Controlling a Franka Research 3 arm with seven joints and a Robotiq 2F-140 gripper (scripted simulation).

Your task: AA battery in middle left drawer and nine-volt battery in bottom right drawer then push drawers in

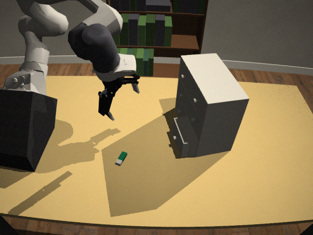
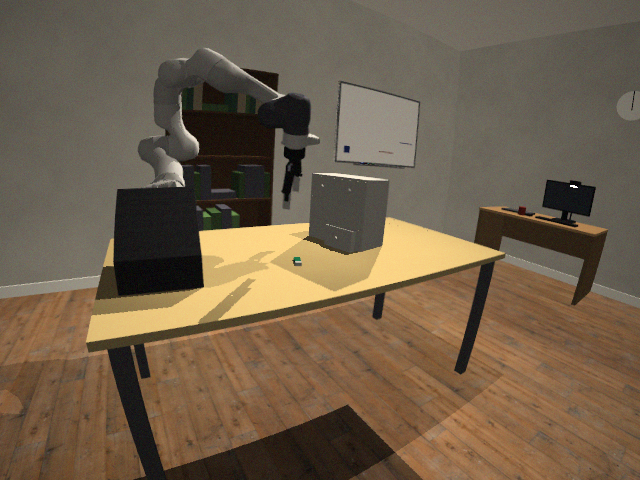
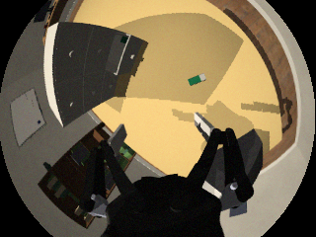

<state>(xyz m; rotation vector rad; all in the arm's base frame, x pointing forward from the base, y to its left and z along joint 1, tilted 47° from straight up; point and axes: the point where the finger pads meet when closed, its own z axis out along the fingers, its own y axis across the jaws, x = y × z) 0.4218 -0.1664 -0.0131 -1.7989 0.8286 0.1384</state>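
Observation:
The grey chest [image 1: 219, 124] [image 2: 372, 217] [image 3: 74, 74] stands upright with its bottom-row right drawer [image 1: 180, 130] [image 2: 344, 240] [image 3: 121, 57] pulled partly out. The other drawers look pushed in. A small dark green thing [image 3: 123, 39] shows inside the open drawer in the wrist view; it could be the nine-volt battery, but is too dark to be sure. No AA battery is visible. A flat green-and-white block [image 1: 121, 158] [image 2: 297, 261] [image 3: 197, 79] lies on the table. My gripper [image 1: 123, 103] [image 2: 291, 195] [image 3: 159, 124] is open and empty, high above the table, off the chest's front.
The table [image 1: 273, 164] [image 2: 439, 253] [image 3: 148, 116] carries the chest and the robot's black pedestal [image 1: 15, 131] [image 2: 157, 237], which stands at the left. The chest's shadow falls over the block. A bookshelf [image 1: 187, 41] [image 2: 222, 131] stands behind the table. The open drawer juts toward the robot's side.

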